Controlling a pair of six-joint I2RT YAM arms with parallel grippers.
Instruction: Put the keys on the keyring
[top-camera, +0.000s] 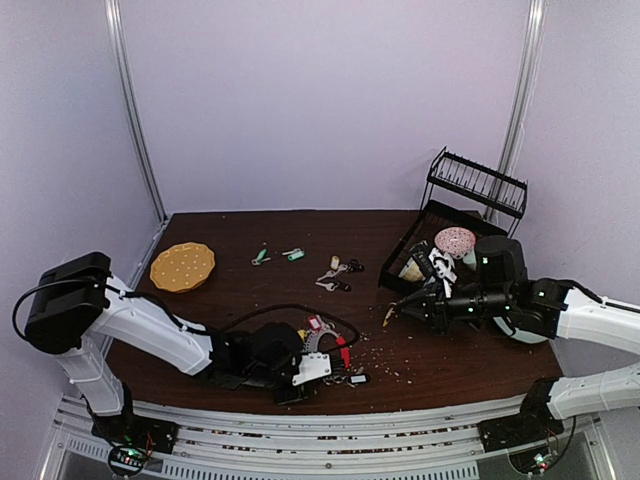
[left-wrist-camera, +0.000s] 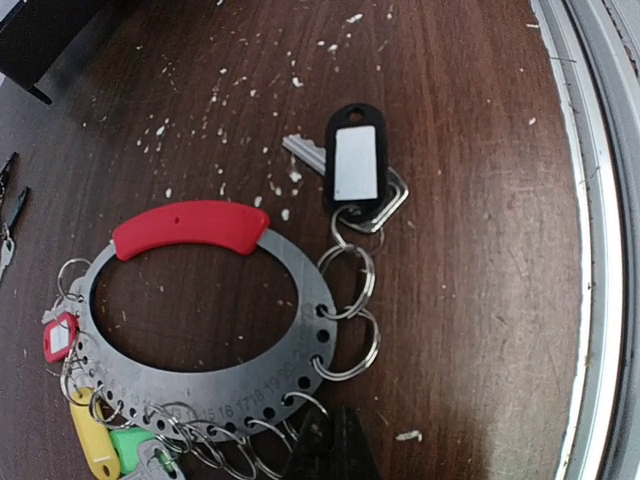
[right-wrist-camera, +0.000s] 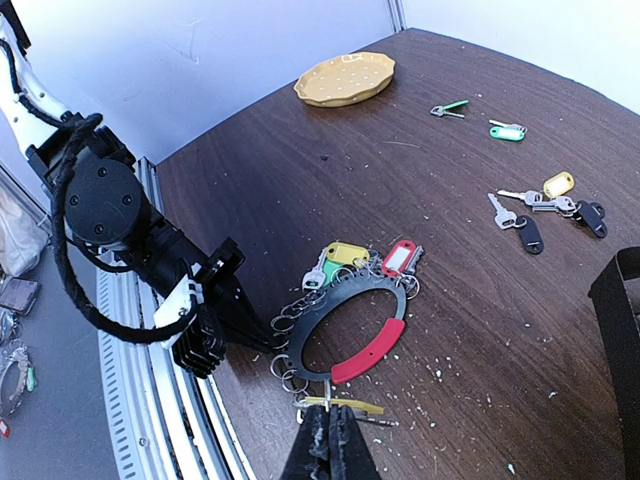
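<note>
Left arm (top-camera: 150, 330) lies low along the near edge, left fingers (right-wrist-camera: 240, 322) clenched on the rim of the keyring (right-wrist-camera: 368, 350), flat on the worktop (top-camera: 240, 290). Right arm (top-camera: 590, 315) reaches in level, right fingers (right-wrist-camera: 318, 455) pressed shut; loose keys (top-camera: 340, 272) lie farther back.

L arm (top-camera: 150, 325): white links, blk joints, cable; R tool (right-wrist-camera: 327, 425) blk.

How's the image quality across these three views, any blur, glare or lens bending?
Left wrist: keyring sharp, side rail bowed by the lens. Right wrist: table edge curves, wall washed bright. Top external: even light, loose keys tiny.
</note>
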